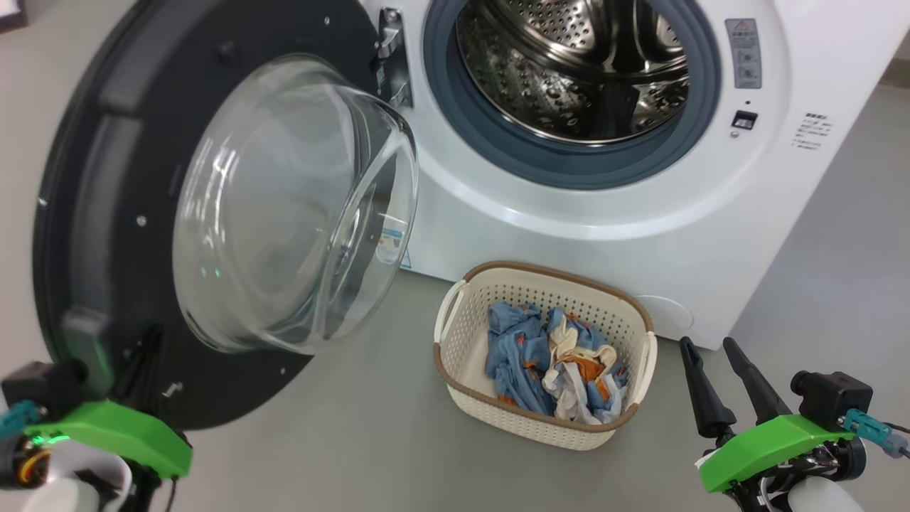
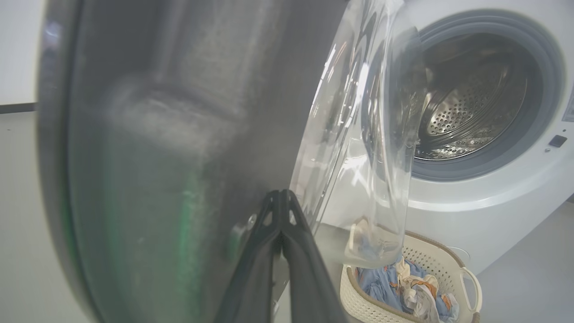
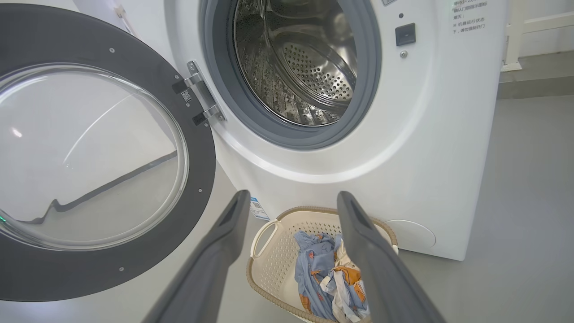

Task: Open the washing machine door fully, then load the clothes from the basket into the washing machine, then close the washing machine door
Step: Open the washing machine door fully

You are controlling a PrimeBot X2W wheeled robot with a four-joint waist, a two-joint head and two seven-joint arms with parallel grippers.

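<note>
Since the left claw (image 2: 281, 202) has its two fingers pressed together on nothing, tips seemingly against the inner black rim of the washing machine door (image 1: 92, 213), we judge the opening push to be the step in hand. We would press on that rim, low and far from the hinge (image 1: 392, 60), and follow the door's arc so the tips do not slide onto the glass bowl (image 1: 284, 206). The door stands swung out to the left of the washing machine (image 1: 640, 235), whose drum (image 1: 569, 64) lies bare. On the floor (image 1: 355, 427) before the machine sits the basket (image 1: 498, 416), just right of the door's lower edge, the clothes (image 1: 554, 363) heaped inside; nothing blocks the way to the drum. The right claw (image 1: 707, 348) hovers near the basket's right side, fingers spread, empty.
</note>
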